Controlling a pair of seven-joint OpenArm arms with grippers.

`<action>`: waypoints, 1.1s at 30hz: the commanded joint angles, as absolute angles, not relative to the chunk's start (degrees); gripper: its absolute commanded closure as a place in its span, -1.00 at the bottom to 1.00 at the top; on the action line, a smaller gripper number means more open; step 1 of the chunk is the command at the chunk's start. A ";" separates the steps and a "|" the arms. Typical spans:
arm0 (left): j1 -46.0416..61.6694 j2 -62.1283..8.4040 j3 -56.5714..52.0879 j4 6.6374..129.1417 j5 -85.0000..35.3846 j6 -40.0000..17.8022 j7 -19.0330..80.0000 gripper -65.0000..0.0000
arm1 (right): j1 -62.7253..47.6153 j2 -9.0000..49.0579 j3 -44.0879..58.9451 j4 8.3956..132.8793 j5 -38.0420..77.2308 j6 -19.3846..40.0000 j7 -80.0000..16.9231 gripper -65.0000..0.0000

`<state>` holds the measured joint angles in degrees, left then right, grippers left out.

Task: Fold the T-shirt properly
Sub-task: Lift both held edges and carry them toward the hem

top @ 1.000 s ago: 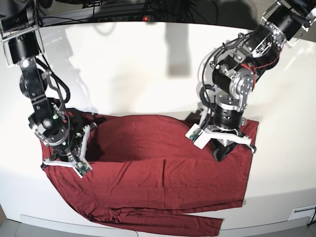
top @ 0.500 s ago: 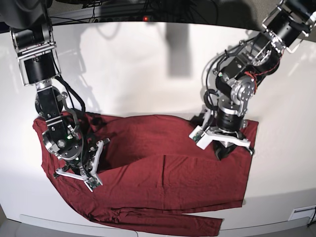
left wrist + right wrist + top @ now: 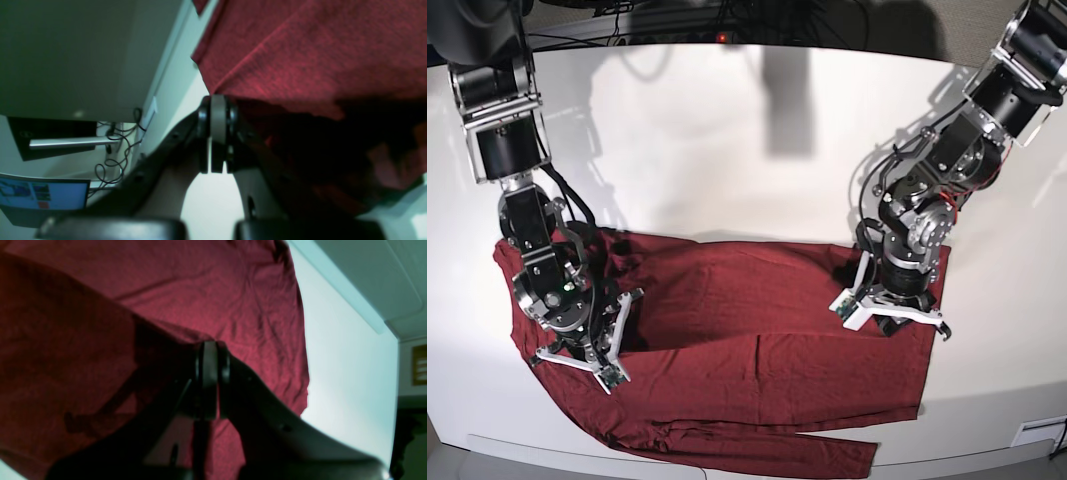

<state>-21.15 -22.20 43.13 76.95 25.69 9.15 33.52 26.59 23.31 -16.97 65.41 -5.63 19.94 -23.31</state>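
The T-shirt (image 3: 757,340) is dark red and lies spread and wrinkled on the white table (image 3: 727,150), with one long sleeve (image 3: 757,452) along the front edge. In the base view my right gripper (image 3: 577,350) holds up the shirt's left side. In the right wrist view that gripper (image 3: 209,346) is shut, and a raised fold of the T-shirt (image 3: 217,290) runs up to its tips. My left gripper (image 3: 894,318) is at the shirt's right side. The left wrist view shows it (image 3: 218,100) shut at the edge of the T-shirt (image 3: 317,50).
Cables and a power strip (image 3: 717,38) run along the table's back edge. The table's front edge (image 3: 727,465) passes just below the sleeve. Off the table's side, the left wrist view shows a screen (image 3: 43,196) and loose cables (image 3: 113,156).
Both grippers have moved toward the table's front, staying shut. The shirt's back edge came forward with them. More fabric now shows at the far left.
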 commanded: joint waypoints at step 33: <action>-27.64 -20.80 42.70 70.04 19.86 9.61 26.89 1.00 | 36.14 19.68 -16.53 53.60 -10.28 16.88 -19.31 1.00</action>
<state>-25.78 -20.75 43.13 69.36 19.33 8.80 27.59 34.11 19.20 -16.93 52.77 -10.20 17.74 -20.56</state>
